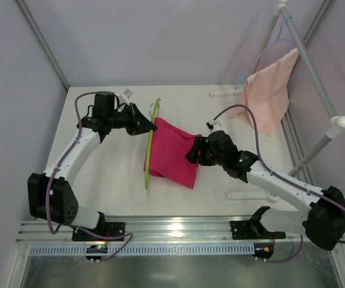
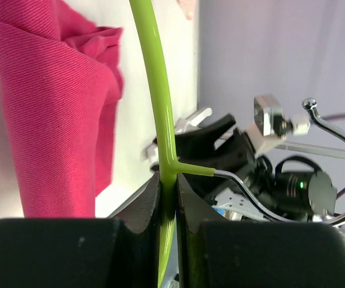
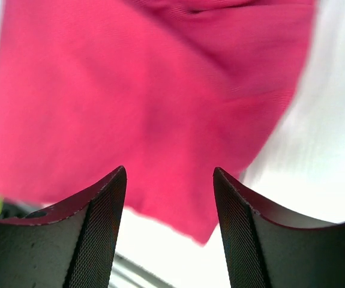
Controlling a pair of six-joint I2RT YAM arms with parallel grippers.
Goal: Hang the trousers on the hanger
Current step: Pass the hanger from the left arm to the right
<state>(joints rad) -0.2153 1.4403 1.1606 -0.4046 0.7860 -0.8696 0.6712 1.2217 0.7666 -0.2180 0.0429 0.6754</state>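
The magenta-pink trousers (image 1: 173,153) hang folded above the white table, draped over the lime-green hanger (image 1: 150,147). My left gripper (image 1: 149,126) is shut on the hanger near its top; in the left wrist view the green bar (image 2: 160,108) sits clamped between the jaws beside the metal hook (image 2: 334,144), with the trousers (image 2: 52,114) to the left. My right gripper (image 1: 191,153) is open at the trousers' right edge. In the right wrist view the trousers (image 3: 160,90) fill the view beyond the spread fingers (image 3: 103,234), not held.
A pale salmon-pink towel (image 1: 271,93) hangs on a light-blue wire hanger (image 1: 280,36) from a white rack (image 1: 325,102) at the back right. A metal rail (image 1: 178,231) runs along the table's near edge. Grey walls enclose the table.
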